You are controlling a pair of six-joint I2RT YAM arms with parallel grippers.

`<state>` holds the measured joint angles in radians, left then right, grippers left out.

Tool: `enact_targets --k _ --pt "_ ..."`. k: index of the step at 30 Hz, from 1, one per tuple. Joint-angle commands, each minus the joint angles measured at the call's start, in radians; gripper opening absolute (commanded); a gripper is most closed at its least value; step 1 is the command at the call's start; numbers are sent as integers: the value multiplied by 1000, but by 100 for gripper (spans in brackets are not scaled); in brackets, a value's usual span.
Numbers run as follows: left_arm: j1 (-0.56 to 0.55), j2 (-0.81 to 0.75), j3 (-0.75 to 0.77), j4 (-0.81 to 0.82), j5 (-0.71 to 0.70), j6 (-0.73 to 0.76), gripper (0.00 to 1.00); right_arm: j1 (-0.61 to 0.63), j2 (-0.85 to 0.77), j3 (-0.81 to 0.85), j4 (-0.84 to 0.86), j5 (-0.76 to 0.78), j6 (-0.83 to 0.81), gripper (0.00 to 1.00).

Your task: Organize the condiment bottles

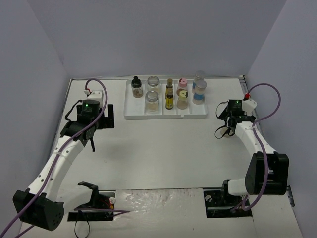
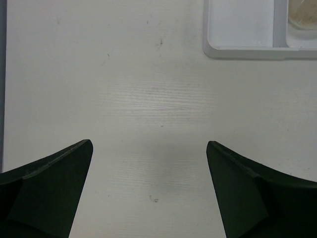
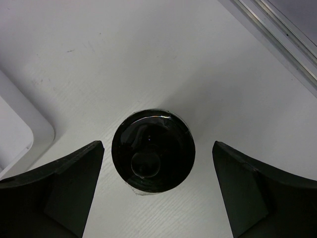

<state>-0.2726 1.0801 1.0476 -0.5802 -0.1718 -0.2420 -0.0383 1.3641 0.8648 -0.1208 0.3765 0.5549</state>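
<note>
The white divided tray (image 1: 166, 115) at the back holds several condiment bottles: a black-capped one (image 1: 136, 87), two clear jars of tan powder (image 1: 151, 99), amber ones (image 1: 169, 99), a pink-capped one (image 1: 183, 84), a yellow-capped one (image 1: 183, 99) and blue-labelled clear ones (image 1: 199, 91). Another black-capped bottle (image 3: 153, 156) stands upright on the table right of the tray. My right gripper (image 3: 157, 146) is open and above it, a finger on each side, not touching. In the top view my right gripper (image 1: 224, 113) hides part of it. My left gripper (image 2: 148, 144) is open and empty over bare table, left of the tray (image 2: 237, 52).
The tray's near right corner (image 3: 20, 134) lies just left of the right gripper. A metal rail (image 3: 277, 29) runs along the table's right edge. Grey walls close in the back and sides. A black bracket (image 1: 91, 191) sits at the near edge.
</note>
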Motion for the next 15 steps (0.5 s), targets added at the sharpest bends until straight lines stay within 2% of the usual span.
enact_targets --k 1,8,10,11,15 --pt "9 -29 16 103 -32 7 97 -3 19 0 65 7 -3 75" --pt "9 -44 -5 100 -50 12 97 11 -18 -12 73 -64 -24 22" --pt "9 -48 -6 100 -60 15 97 31 -53 -15 76 -89 -36 10" --pt "9 -49 -5 99 -60 16 97 82 -73 -10 76 -97 -47 2" --pt "9 -56 -4 102 -58 17 97 310 -87 58 76 -127 -112 0"
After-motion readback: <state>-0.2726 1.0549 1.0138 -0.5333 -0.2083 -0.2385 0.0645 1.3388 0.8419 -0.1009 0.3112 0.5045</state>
